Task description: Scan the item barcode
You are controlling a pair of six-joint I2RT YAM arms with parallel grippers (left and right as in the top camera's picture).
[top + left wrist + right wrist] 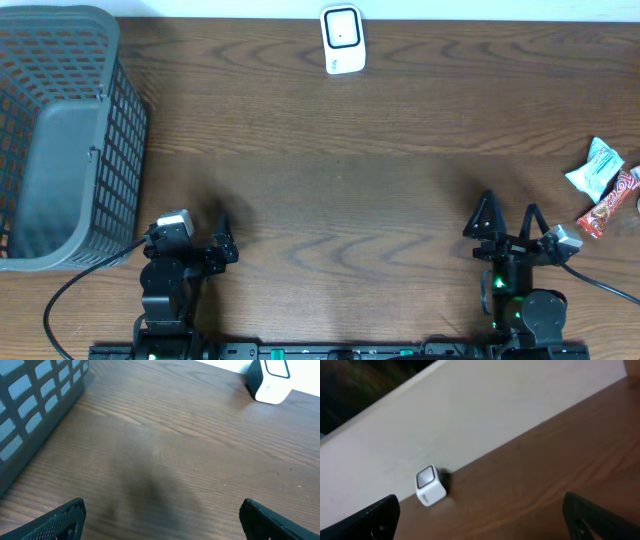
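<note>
The white barcode scanner [341, 40] stands at the far edge of the brown table; it also shows in the left wrist view as the scanner [270, 380] and in the right wrist view as the scanner [430, 485]. Two items lie at the right edge: a teal-and-white packet [597, 168] and a red wrapped bar [608, 205]. My left gripper [222, 238] [162, 517] hangs open over bare wood at the front left. At the front right, my right gripper [510, 222] [482, 517] is open too, left of the packets, holding nothing.
A dark grey mesh basket [60, 140] fills the left side, close to the left arm; its wall [35, 405] shows in the left wrist view. The table's far edge meets a pale wall [470, 415].
</note>
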